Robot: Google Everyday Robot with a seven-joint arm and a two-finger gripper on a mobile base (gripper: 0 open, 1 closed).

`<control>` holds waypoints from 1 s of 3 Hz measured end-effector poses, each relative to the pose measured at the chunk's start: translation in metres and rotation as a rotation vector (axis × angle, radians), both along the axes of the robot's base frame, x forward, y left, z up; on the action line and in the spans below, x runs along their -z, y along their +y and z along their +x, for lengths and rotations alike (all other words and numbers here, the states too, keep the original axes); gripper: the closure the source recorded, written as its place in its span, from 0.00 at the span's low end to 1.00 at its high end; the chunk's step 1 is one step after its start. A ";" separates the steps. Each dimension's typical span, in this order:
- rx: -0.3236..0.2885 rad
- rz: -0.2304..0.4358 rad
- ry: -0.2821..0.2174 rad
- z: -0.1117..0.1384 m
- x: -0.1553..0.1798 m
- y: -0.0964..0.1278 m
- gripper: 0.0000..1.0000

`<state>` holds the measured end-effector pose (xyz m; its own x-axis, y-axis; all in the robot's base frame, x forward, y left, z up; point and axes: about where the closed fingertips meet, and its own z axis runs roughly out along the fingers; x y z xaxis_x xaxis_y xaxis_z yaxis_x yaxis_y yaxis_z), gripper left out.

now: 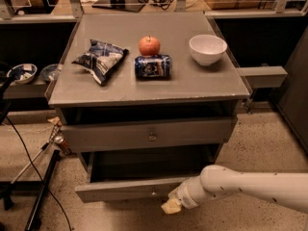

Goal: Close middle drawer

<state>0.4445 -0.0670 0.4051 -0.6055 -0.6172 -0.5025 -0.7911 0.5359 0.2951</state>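
Observation:
The middle drawer [120, 189] is pulled out from the grey cabinet, and its dark box shows behind its low flat front. Its small round knob [154, 192] sits at the centre of the front. My gripper [171, 206], with a cream-coloured tip on a white arm reaching in from the right, is at the drawer front's lower edge, just right of the knob. The taller-fronted top drawer [144, 134] sits above it, nearly shut. The lowest drawer is hidden under the open one.
On the cabinet top [202, 83] lie a chip bag [101, 59], an apple [149, 45], a blue can on its side [152, 66] and a white bowl [207, 48]. Cables and a black stand [41, 191] are on the floor at the left. A shelf with bowls [21, 72] is at the far left.

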 end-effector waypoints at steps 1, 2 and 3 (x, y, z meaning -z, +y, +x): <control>0.004 0.001 -0.002 0.001 0.000 0.000 0.81; 0.005 0.001 -0.004 0.002 0.001 0.001 1.00; 0.023 0.014 -0.027 0.013 0.001 0.001 1.00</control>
<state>0.4576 -0.0659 0.4044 -0.6056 -0.5959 -0.5274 -0.7863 0.5502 0.2812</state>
